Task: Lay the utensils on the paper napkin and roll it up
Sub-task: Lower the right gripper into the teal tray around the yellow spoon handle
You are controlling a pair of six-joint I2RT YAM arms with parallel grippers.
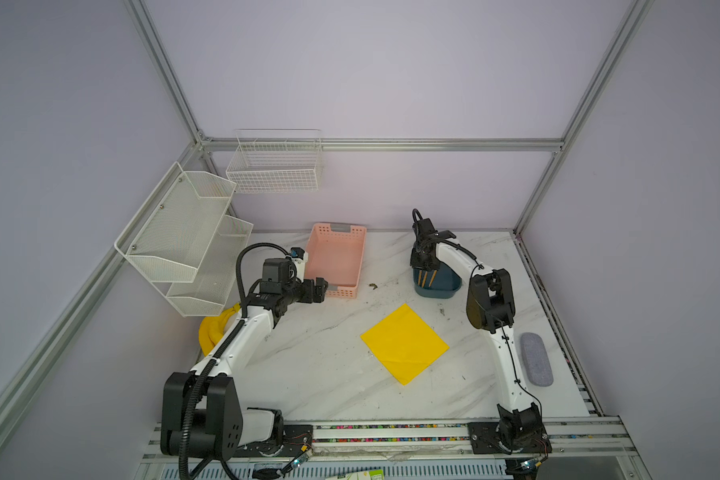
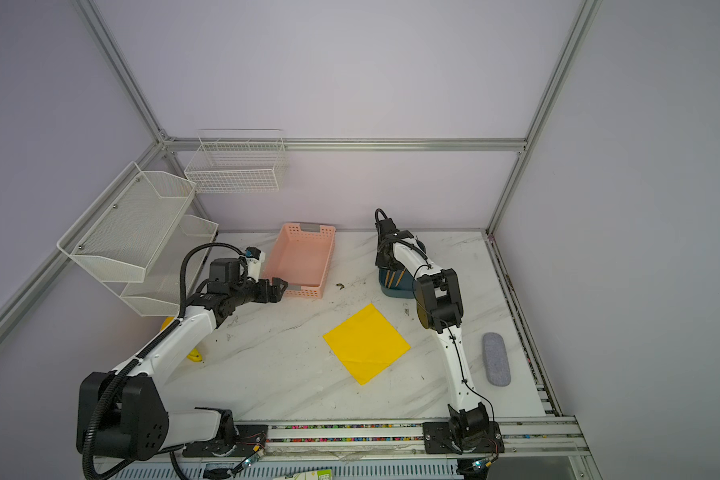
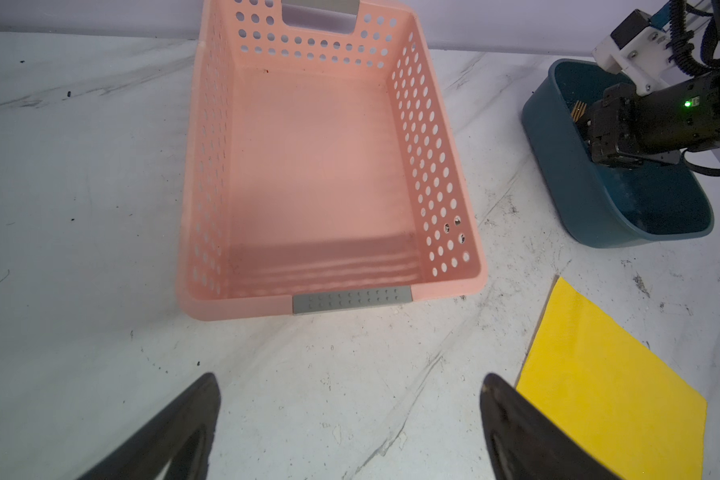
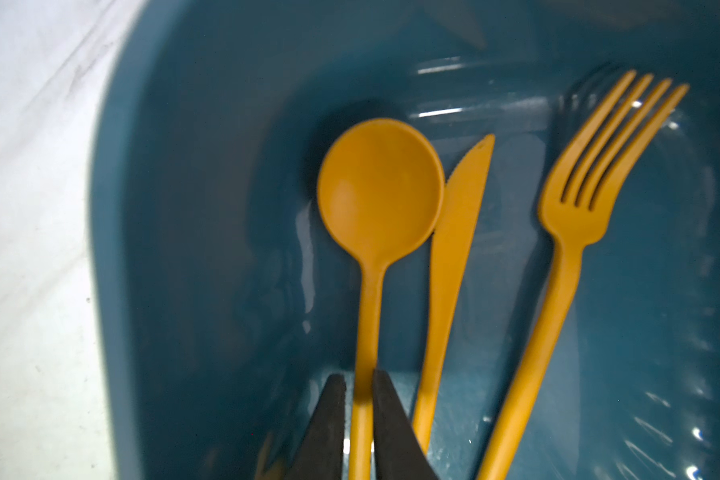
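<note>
Slippage looms: right gripper (image 4: 359, 395), lower middle of frame, pinches the spoon (image 4: 370, 291) handle; lifting could twist it or drag the touching knife (image 4: 454, 249). Left gripper (image 3: 350, 399) hangs spread.

we see the spoon (image 4: 379, 187), knife (image 4: 454, 232) and fork (image 4: 574, 199) as smooth, matt plastic. the blue tub (image 4: 208, 208) is glossy plastic with bright reflections. the paper napkin (image 1: 404, 343) looks thin and matt. the table (image 1: 316, 374) is smooth, marble-patterned and scuffed. the pink basket (image 3: 429, 166) is perforated plastic, and the grey pouch (image 1: 536, 365) looks felt-like.
</note>
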